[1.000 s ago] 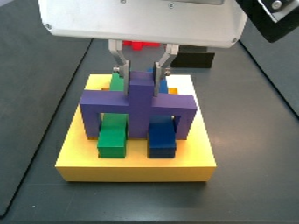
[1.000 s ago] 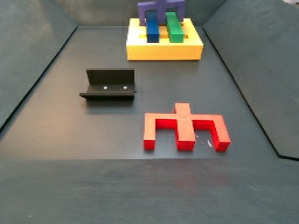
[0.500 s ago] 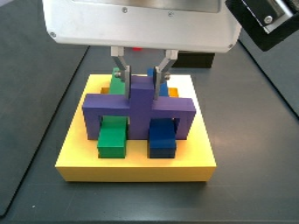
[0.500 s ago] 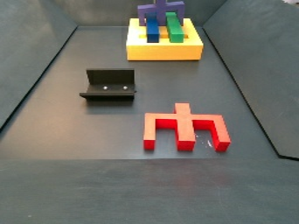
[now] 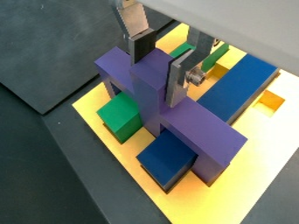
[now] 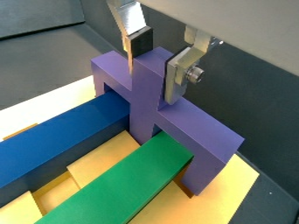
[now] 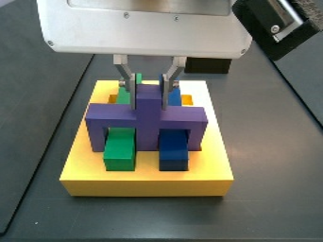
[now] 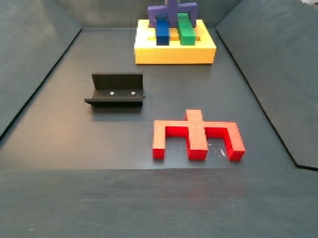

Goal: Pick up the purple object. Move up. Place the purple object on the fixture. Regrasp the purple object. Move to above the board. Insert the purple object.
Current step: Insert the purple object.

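Note:
The purple object (image 7: 149,118) stands on the yellow board (image 7: 145,180), its legs straddling the green bar (image 7: 120,148) and the blue bar (image 7: 175,149). My gripper (image 7: 149,92) hangs right above it, fingers on either side of the raised central ridge. In both wrist views the gripper (image 5: 160,72) (image 6: 156,70) clamps that ridge of the purple object (image 5: 176,122) (image 6: 163,122), one pad high on its far face. The fixture (image 8: 115,90) sits bare on the floor, away from the board (image 8: 174,53). The purple object (image 8: 172,14) shows at the far end there.
A red notched piece (image 8: 195,137) lies flat on the floor near the fixture. Dark raised walls border the floor. Open yellow slots show on the board (image 5: 267,103) beside the bars.
The gripper has come down a little with the purple object, which now sits slightly lower over the two bars. The fixture and red piece have not moved.

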Robot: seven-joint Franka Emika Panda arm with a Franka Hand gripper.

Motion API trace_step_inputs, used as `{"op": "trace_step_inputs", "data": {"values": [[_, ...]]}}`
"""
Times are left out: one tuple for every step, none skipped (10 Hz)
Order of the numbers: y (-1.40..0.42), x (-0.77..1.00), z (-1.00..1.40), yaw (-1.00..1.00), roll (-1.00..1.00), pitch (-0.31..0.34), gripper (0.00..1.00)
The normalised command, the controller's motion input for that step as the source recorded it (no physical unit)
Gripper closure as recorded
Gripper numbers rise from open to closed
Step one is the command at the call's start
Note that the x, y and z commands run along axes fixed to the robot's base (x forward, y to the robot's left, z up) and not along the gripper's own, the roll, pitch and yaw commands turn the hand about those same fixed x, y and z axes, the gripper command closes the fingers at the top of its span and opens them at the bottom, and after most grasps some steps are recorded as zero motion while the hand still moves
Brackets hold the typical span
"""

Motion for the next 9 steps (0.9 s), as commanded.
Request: {"op": "trace_step_inputs", "data": {"values": [[-0.1, -0.01, -0.52, 0.09, 0.12, -0.234, 1.0], [0.0, -0.14, -0.38, 0.18, 0.06, -0.219, 1.0], [0.0, -0.07, -0.37, 0.17, 0.03, -0.276, 1.0], [0.0, 0.08, -0.33, 0.0, 0.07, -0.37, 1.0], [-0.03, 0.12, -0.21, 0.0, 0.02, -0.443, 1.0], [-0.1, 0.18, -0.14, 0.0, 0.08, -0.411, 1.0], [-0.15, 0.08, -0.16, -0.09, 0.21, -0.353, 1.0], [0.0, 0.0, -0.13, 0.0, 0.04, -0.103, 1.0], [0.01, -0.07, 0.0, 0.0, 0.0, -0.01, 1.0]]}}
